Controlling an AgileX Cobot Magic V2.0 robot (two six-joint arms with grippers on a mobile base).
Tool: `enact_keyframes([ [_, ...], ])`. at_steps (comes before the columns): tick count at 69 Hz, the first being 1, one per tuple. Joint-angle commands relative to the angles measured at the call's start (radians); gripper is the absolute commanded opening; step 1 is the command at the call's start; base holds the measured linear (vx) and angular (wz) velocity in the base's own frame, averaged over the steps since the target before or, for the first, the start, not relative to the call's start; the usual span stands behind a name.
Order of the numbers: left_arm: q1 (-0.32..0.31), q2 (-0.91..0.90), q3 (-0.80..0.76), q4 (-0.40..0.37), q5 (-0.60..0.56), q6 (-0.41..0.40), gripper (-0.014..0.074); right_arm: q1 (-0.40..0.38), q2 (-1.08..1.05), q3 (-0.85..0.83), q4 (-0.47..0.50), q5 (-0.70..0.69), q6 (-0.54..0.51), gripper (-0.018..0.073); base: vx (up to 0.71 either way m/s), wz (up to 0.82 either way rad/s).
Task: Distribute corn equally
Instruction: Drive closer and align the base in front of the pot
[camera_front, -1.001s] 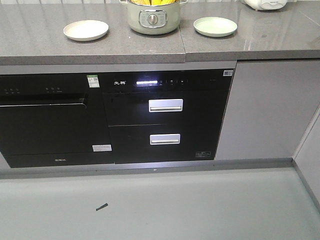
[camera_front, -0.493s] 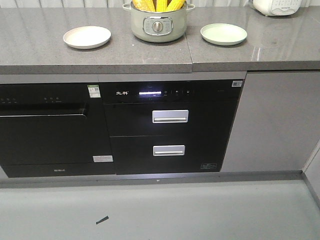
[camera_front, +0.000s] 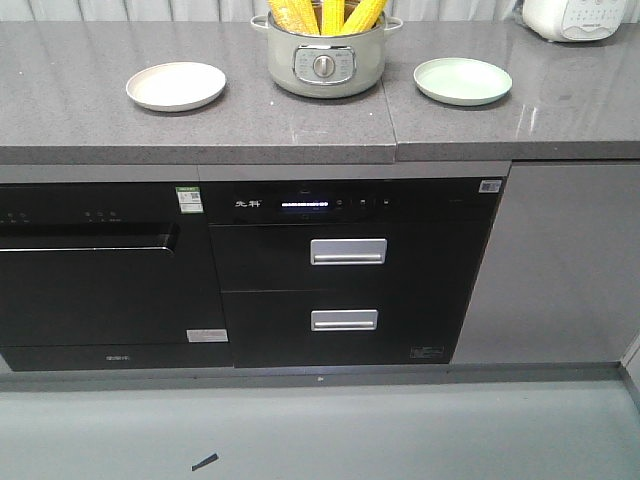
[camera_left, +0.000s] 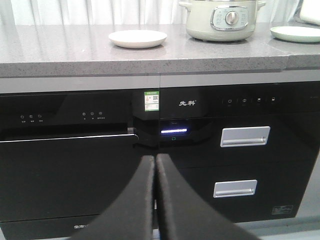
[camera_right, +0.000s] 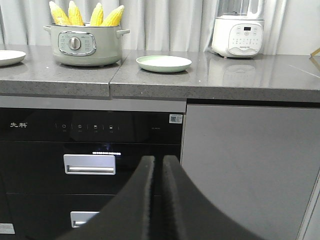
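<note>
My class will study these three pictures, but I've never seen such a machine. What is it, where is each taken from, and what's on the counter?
It is a two-armed robot facing a kitchen counter. One picture is the front-facing view; the other two come from cameras on its wrists. The dark shapes there are the left fingers and right fingers, pressed together, holding nothing. On the counter: a pot with corn standing in it, between a white plate and a green plate, both empty.

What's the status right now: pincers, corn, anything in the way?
Shut and empty: left pincer, right pincer. The corn: four cobs upright in the pot. The white plate and green plate are bare. Nothing seen blocking.
</note>
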Motion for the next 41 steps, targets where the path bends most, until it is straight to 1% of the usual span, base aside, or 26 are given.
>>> enact_keyframes([
  [1, 0.0, -0.016, -0.001, -0.002, -0.076, -0.008, -0.0008, -0.005, -0.012, 0.005, -0.005, -0.074, -0.002, -0.0008, 0.11, 0.01],
  [41, 0.0, -0.016, -0.001, -0.002, -0.076, -0.008, -0.0008, -0.005, -0.012, 0.005, -0.005, -0.074, -0.002, -0.0008, 0.09, 0.0],
])
